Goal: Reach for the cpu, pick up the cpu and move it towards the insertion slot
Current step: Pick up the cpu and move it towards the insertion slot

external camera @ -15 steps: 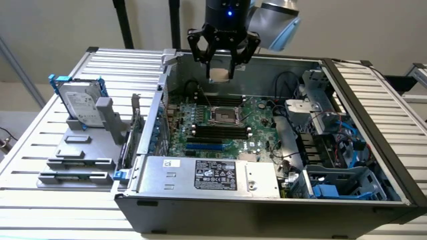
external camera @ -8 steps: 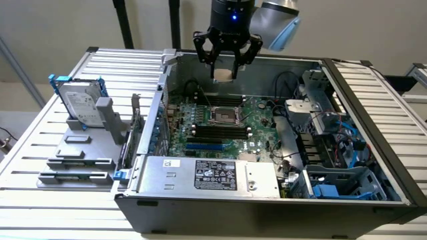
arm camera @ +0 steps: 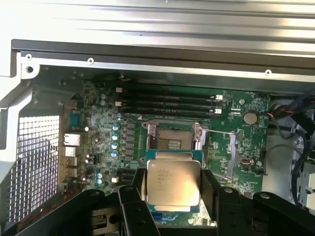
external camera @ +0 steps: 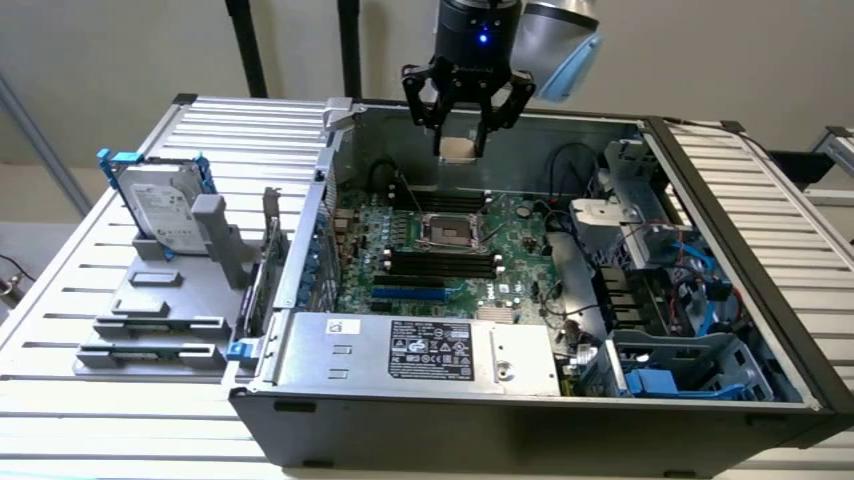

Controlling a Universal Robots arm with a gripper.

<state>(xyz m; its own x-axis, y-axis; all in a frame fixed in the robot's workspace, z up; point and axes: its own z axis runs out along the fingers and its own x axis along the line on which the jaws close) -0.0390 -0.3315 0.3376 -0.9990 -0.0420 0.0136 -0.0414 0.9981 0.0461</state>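
Note:
My gripper (external camera: 459,140) hangs above the open computer case, shut on the cpu (external camera: 459,148), a small pale square between its black fingers. In the wrist view the cpu (arm camera: 173,183) shows its silvery top with a blue-green rim, held at both sides by the fingers (arm camera: 139,187). The insertion slot (external camera: 447,233), a shiny metal frame with a dark centre, sits on the green circuit board (external camera: 514,255) below the gripper. From the wrist the insertion slot (arm camera: 173,139) lies just beyond the held cpu.
Long black memory slots (external camera: 434,265) flank the socket. A silver hard drive (external camera: 158,205) in a blue frame stands on a grey holder at the exterior view's left. The power supply (external camera: 420,350) fills the case front, with cables and blue drive bays (external camera: 681,360) at the right.

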